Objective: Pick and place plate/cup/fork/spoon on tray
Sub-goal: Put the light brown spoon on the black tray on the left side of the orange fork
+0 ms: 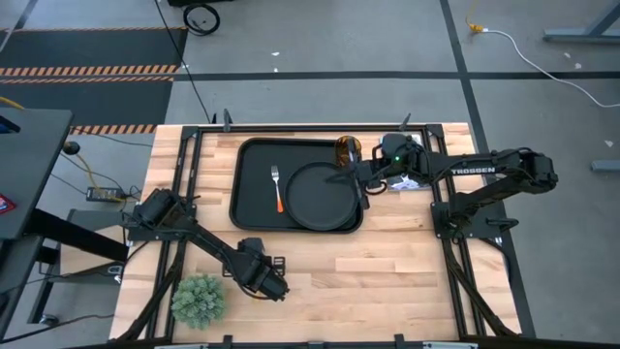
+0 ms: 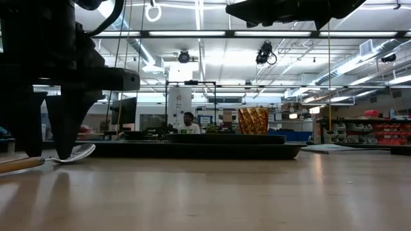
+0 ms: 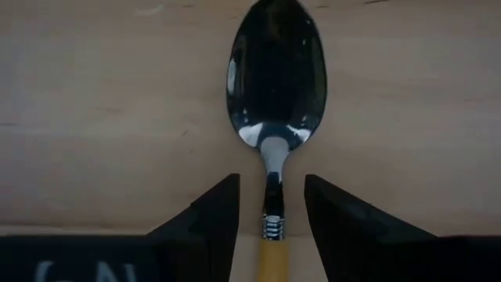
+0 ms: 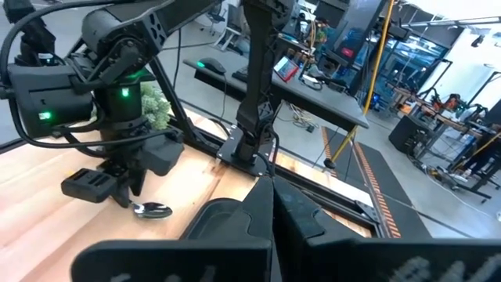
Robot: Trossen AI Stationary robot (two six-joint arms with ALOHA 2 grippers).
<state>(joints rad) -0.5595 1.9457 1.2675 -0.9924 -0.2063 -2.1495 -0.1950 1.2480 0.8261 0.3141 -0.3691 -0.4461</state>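
The spoon (image 3: 275, 74) lies flat on the bare wood near the table's near edge, its silver bowl pointing away from my left gripper. My left gripper (image 3: 271, 207) is open and points down, one finger on each side of the spoon's neck, apart from it. It also shows in the high view (image 1: 278, 285) and the low view (image 2: 63, 138). The plate (image 1: 322, 197) lies on the tray (image 1: 254, 155), the fork (image 1: 277, 190) lies beside the plate, and the cup (image 1: 347, 148) stands at the tray's far right corner. My right gripper (image 1: 356, 175) is shut and empty, raised over the plate's right rim.
A green plant ball (image 1: 199, 300) sits at the near left, close in front of my left arm. White paper (image 1: 407, 183) lies right of the tray, under my right arm. Bare wood stretches between the tray and the near edge.
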